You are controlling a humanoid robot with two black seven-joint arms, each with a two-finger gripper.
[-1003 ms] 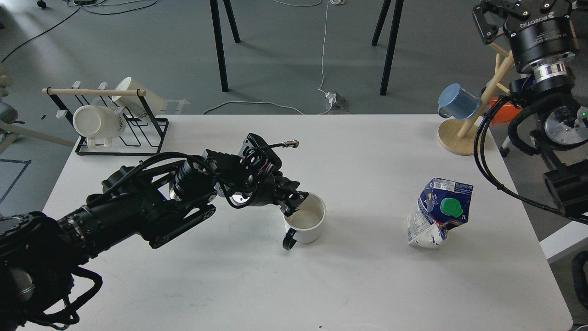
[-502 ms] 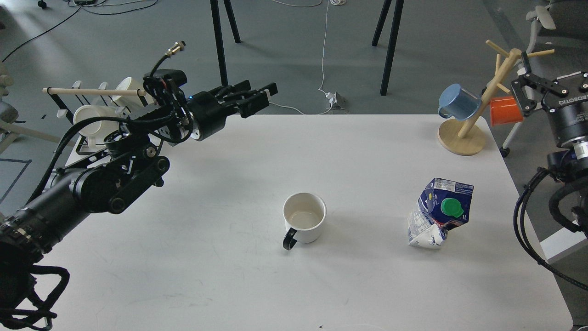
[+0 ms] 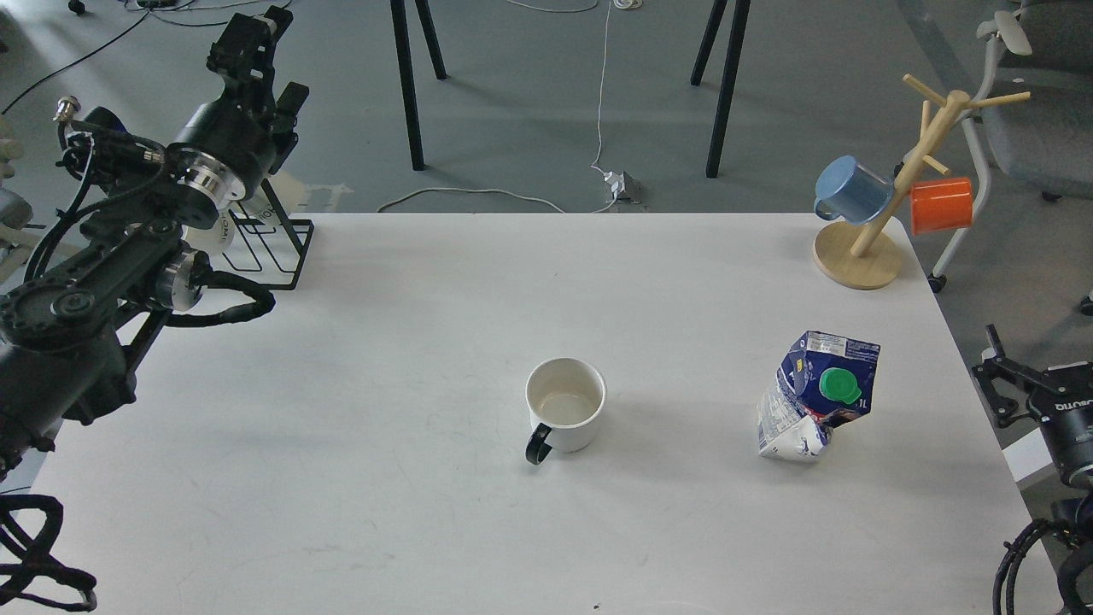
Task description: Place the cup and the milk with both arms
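Observation:
A white cup [image 3: 566,408] with a black handle stands upright and empty on the white table [image 3: 384,478], near the middle. A crumpled blue and white milk carton [image 3: 815,397] with a green cap stands to its right. My left gripper [image 3: 249,38] is raised high at the far left, above the table's back corner and far from the cup; its fingers are dark and cannot be told apart. My right gripper [image 3: 1037,376] is low at the right edge, off the table and right of the carton; only one finger shows. Neither holds anything.
A black wire rack [image 3: 260,248] with white mugs stands at the back left, partly behind my left arm. A wooden mug tree [image 3: 862,256] with a blue mug [image 3: 850,190] and an orange mug [image 3: 941,205] stands at the back right.
My left gripper let go of the cup's rim, rose and swung back to the far left. My right arm dropped from the top right to the lower right edge. Cup and carton stayed put.

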